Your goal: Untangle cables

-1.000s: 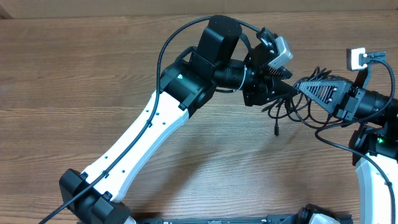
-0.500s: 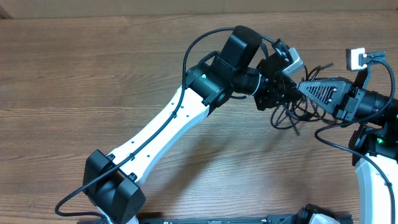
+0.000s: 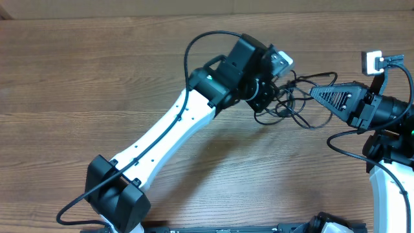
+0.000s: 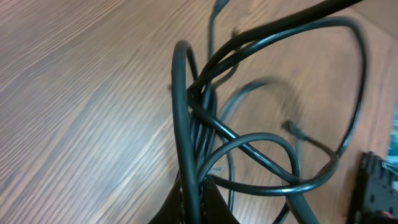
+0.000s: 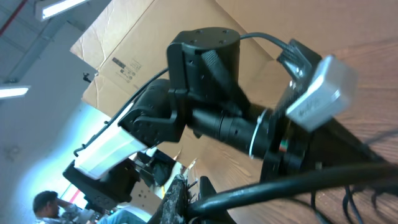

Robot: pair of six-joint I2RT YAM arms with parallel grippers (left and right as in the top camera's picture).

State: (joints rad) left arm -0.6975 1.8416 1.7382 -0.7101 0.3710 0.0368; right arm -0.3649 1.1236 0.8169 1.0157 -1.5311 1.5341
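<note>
Your table [image 3: 77,77] is brown wood grain, smooth with a dull sheen. The cables [image 4: 181,124], at two o'clock overhead, wear glossy black plastic sheaths. The left arm [image 3: 174,129] has a shiny white plastic shell and matt black joints. At eleven o'clock in the right wrist view, the cardboard [image 5: 143,37] is matt brown.

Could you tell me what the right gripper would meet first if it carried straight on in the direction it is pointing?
The right gripper points at the left gripper; it would probably brush the cables looped between them first, though heights are unclear from overhead.
</note>
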